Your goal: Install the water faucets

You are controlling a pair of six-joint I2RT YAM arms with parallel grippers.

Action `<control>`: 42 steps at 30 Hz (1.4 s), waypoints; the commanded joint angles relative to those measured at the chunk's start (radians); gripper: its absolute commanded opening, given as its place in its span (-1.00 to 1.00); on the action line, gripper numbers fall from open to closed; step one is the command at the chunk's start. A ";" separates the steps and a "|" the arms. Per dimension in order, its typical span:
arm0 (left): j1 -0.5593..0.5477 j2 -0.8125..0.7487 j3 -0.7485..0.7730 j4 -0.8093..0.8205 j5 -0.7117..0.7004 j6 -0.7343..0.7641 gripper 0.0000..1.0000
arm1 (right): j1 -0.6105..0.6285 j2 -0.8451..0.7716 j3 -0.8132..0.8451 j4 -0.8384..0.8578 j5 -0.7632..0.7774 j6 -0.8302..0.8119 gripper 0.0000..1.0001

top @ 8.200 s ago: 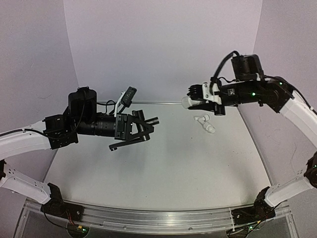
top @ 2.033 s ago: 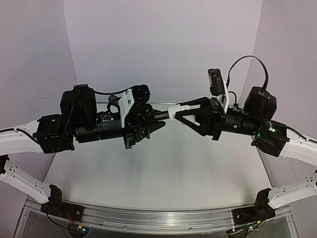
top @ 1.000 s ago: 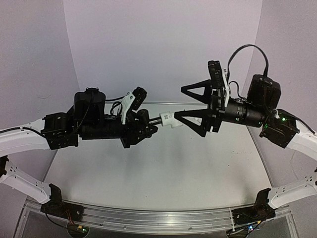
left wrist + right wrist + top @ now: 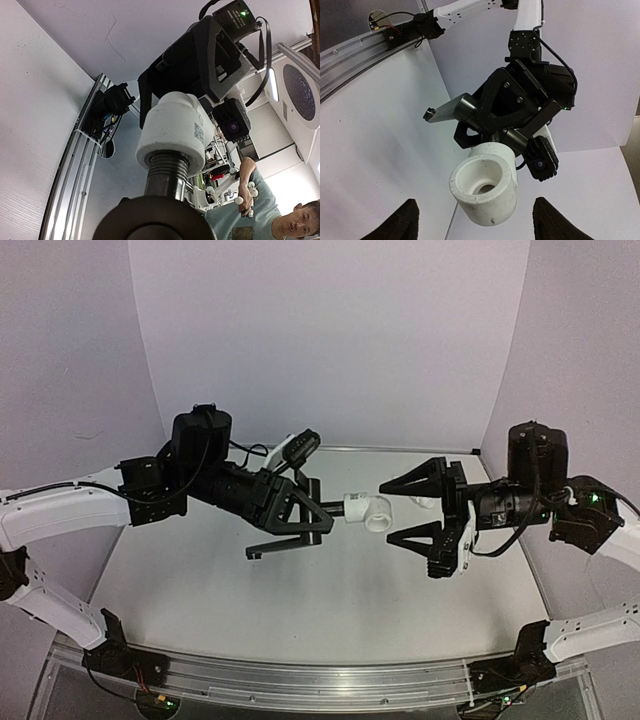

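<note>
My left gripper (image 4: 292, 510) is shut on the dark grey faucet (image 4: 318, 508), held in the air above the table. The thin spout (image 4: 268, 548) hangs down to the left. A white elbow fitting (image 4: 366, 510) sits on the faucet's threaded end (image 4: 165, 172). In the left wrist view this fitting (image 4: 174, 129) fills the centre. My right gripper (image 4: 390, 512) stands open just right of the fitting. In the right wrist view its fingertips (image 4: 396, 223) flank the fitting's open mouth (image 4: 485, 184) with clear gaps on both sides.
Another small white fitting (image 4: 424, 502) lies on the table (image 4: 300, 610) behind my right gripper. An aluminium rail (image 4: 300, 675) runs along the near edge, and pale walls (image 4: 330, 340) close the back and sides.
My right gripper has let go of the fitting, dropped lower and turned, and its jaws have narrowed somewhat. My left gripper has carried the faucet and fitting rightward.
</note>
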 commanded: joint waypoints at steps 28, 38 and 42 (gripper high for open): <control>0.002 -0.083 0.059 -0.048 -0.128 0.382 -1.00 | 0.016 0.188 0.215 0.121 0.025 1.065 -0.67; -0.005 -0.160 0.063 -0.196 -0.279 0.618 -1.00 | -0.061 0.240 0.218 0.124 -0.041 1.627 -0.84; -0.010 -0.183 0.063 -0.236 -0.351 0.694 -1.00 | -0.130 0.266 0.220 0.155 -0.145 1.836 -0.84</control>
